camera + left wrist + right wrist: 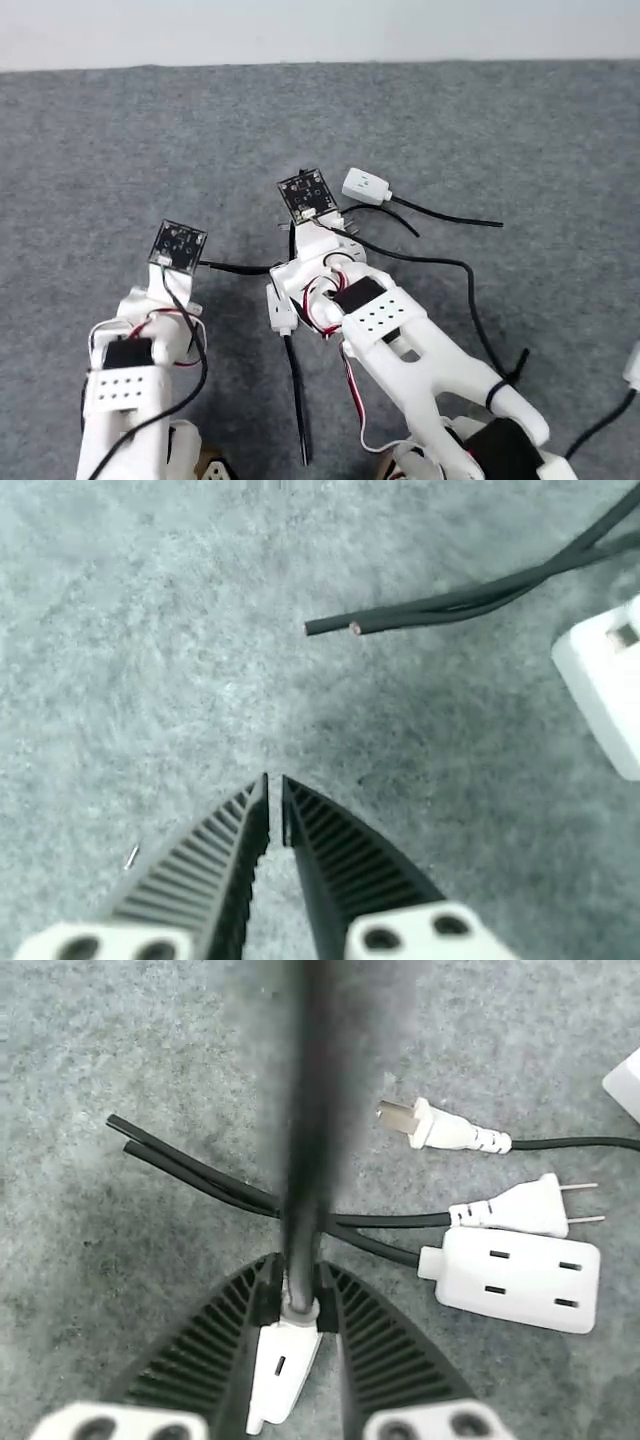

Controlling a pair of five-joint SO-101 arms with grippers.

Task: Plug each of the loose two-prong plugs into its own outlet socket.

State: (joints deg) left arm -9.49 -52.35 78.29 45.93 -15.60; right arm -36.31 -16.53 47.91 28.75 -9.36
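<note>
My right gripper (297, 1265) is shut on a white plug (281, 1360), whose black cord (305, 1110) runs up past the camera. In the high view a white outlet (281, 312) sits beside that arm's wrist. Beyond it on the carpet lie a white outlet block (515, 1280) with several slots and two loose two-prong plugs (440, 1127) (520, 1206). My left gripper (275, 780) is shut with nothing in it, hovering over bare carpet. Ahead of it lie cut black cord ends (330, 627) and a white piece (605, 695).
A white outlet (365, 186) with a black cord lies at the table's centre back. Black cords (455, 265) loop to the right of the right arm. Another white piece (632, 365) shows at the right edge. Grey carpet (120, 140) covers the table.
</note>
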